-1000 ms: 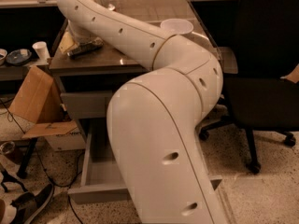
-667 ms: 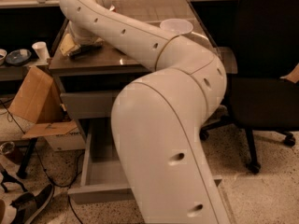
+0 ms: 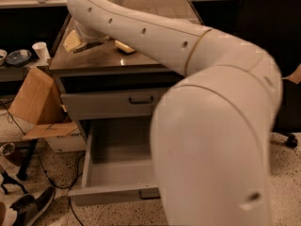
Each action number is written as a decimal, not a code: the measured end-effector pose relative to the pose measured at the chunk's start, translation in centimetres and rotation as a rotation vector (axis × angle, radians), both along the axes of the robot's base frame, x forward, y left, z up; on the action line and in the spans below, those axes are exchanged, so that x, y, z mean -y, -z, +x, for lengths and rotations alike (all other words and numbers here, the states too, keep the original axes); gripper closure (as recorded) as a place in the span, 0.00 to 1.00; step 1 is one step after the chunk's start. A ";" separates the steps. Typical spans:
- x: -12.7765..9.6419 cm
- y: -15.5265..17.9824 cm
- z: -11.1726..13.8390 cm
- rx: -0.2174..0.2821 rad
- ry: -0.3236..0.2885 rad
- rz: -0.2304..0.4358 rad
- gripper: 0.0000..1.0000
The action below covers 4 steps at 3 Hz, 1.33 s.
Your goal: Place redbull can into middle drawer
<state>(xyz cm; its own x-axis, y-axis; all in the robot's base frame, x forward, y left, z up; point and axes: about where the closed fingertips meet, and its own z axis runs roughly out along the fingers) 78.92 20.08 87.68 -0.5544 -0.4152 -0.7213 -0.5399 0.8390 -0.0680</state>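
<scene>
My gripper (image 3: 88, 45) is at the end of the long white arm, low over the left part of the brown cabinet top (image 3: 150, 13). The redbull can is hidden or out of view. The middle drawer (image 3: 101, 173) is pulled out below the cabinet, its grey inside showing and nothing visible in it; my arm's thick link covers its right part. Its dark handle (image 3: 149, 195) shows on the front edge. Above it, the upper grey drawer front (image 3: 103, 105) is shut.
A cardboard box (image 3: 33, 95) leans left of the cabinet. A white cup (image 3: 41, 51) and a dark bowl (image 3: 19, 56) stand on a low shelf at the left. A black office chair (image 3: 275, 27) stands at the right. Shoes (image 3: 33, 210) and cables lie on the speckled floor.
My arm's thick lower link has swung right and nearer the camera, uncovering more of the open drawer. The gripper has stayed over the left of the cabinet top.
</scene>
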 end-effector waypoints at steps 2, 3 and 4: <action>6.1 -3.9 -8.3 0.063 -0.029 -0.008 1.00; 8.9 -2.4 -12.2 -0.005 -0.106 -0.003 1.00; 10.6 1.9 -16.5 -0.153 -0.208 -0.026 1.00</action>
